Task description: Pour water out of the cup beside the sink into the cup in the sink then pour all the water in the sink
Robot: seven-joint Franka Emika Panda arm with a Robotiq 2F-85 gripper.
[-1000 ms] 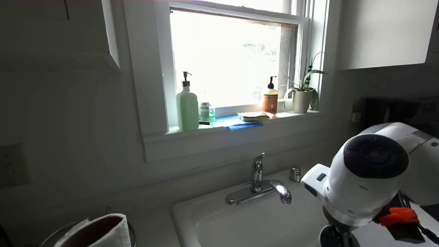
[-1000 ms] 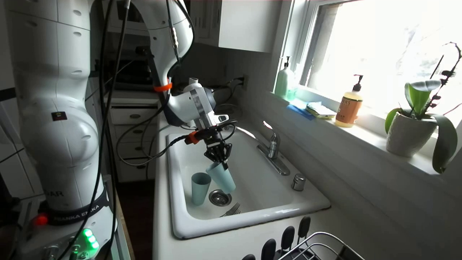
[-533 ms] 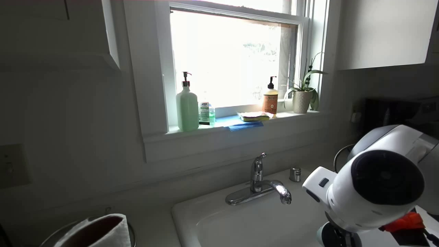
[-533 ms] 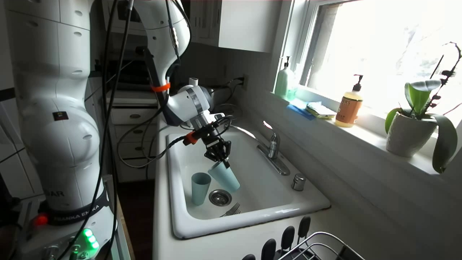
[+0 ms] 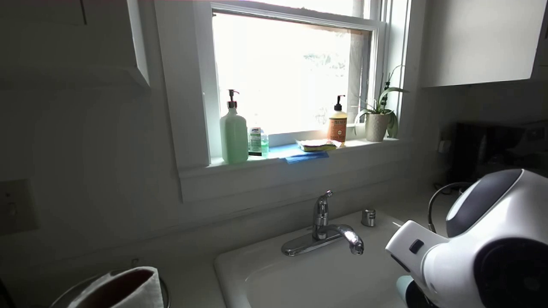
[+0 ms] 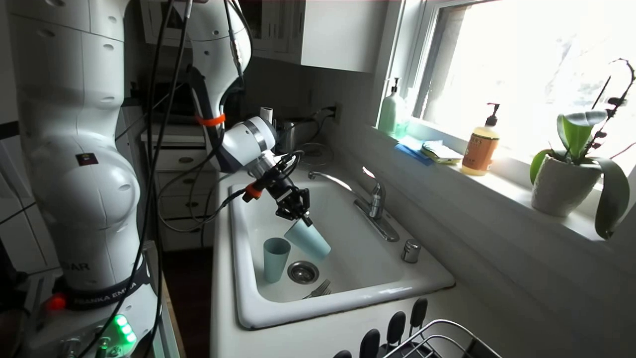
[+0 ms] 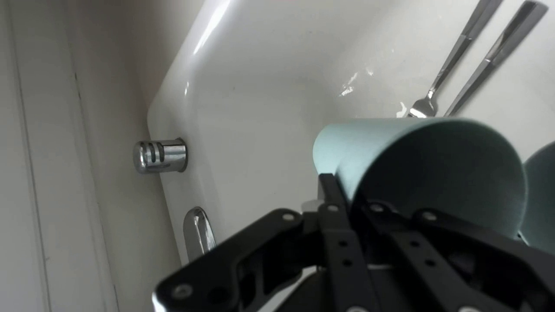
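A pale blue-green cup (image 6: 309, 240) hangs tilted above the sink (image 6: 323, 308), its mouth toward the upper left in an exterior view. My gripper (image 6: 304, 219) is shut on its rim. In the wrist view the gripper (image 7: 347, 195) has one finger outside the wall and one inside the mouth of the held cup (image 7: 351, 143). A like cup (image 6: 276, 261) stands upright in the sink, partly behind the held one in the wrist view (image 7: 542, 199). Which cup was beside the sink I cannot tell. The held cup's inside is dark; water does not show in either.
Forks (image 6: 320, 289) lie on the basin floor near the drain (image 6: 303, 272). The chrome faucet (image 6: 376, 199) and a metal cap (image 6: 411, 250) stand on the back rim. A wire rack (image 6: 442, 323) with black handles is beside the sink. Bottles line the windowsill (image 5: 355, 143).
My arm has swung over and tipped further, coming lower and to the right in an exterior view. The held cup has tilted further toward horizontal. The standing cup has not moved.
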